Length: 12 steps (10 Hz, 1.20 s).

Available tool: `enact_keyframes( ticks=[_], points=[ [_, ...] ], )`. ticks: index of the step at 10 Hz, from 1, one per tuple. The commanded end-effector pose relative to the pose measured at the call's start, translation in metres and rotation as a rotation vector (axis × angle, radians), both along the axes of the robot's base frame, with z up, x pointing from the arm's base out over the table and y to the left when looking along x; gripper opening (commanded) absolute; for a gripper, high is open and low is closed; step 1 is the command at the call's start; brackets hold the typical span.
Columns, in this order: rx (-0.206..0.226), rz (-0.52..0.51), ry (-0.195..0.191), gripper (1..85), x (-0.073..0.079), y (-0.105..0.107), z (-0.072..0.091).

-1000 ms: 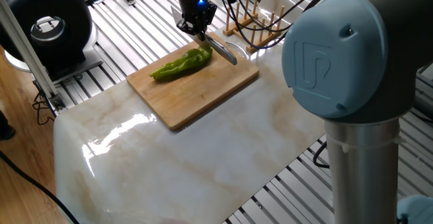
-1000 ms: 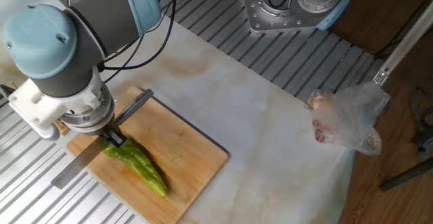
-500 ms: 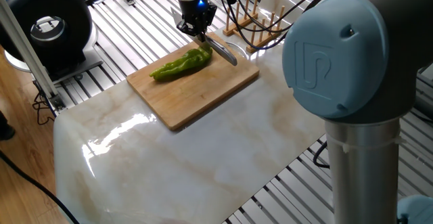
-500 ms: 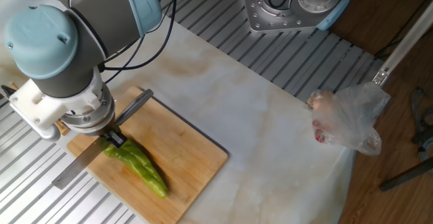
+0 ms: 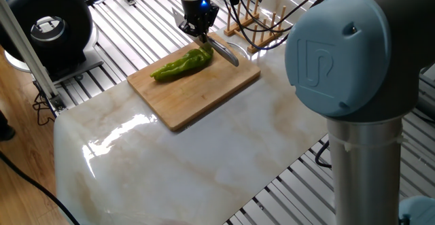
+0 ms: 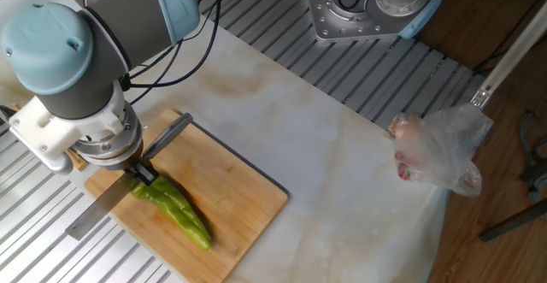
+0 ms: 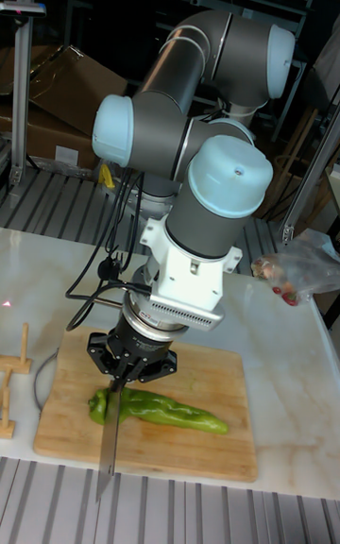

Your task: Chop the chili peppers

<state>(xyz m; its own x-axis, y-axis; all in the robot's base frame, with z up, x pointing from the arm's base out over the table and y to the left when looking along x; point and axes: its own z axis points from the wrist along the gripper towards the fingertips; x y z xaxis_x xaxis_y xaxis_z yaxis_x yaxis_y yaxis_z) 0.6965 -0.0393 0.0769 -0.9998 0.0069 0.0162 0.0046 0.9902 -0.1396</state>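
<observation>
Tall fixed view: chili pepper (image 7: 161, 409) whole (wrinkled, light green), uncut.

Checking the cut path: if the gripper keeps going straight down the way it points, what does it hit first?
Most likely the chili pepper: the gripper points down over its thick stem end, the knife it holds across the pepper there. Beneath lies the cutting board. Whether the blade already touches is unclear.

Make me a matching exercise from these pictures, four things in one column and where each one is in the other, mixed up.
Things:
1. chili pepper
2. knife
3. plastic bag
4. wooden rack

Places:
A. at the marble slab's edge, far from the board
B. held in the gripper, blade at the pepper's thick end
C. lying whole on the cutting board
D. beyond the board, by the cables

Pairs: 1-C, 2-B, 3-A, 4-D
</observation>
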Motion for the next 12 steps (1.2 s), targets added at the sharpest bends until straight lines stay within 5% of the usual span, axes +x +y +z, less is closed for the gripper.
enact_keyframes(
  ticks=[1, 12],
  points=[
    [0.012, -0.004, -0.003, 1.3, 0.001, 0.0005, -0.0009],
    [0.01, -0.002, 0.009, 1.3, -0.0017, -0.0011, -0.0057]
  ],
)
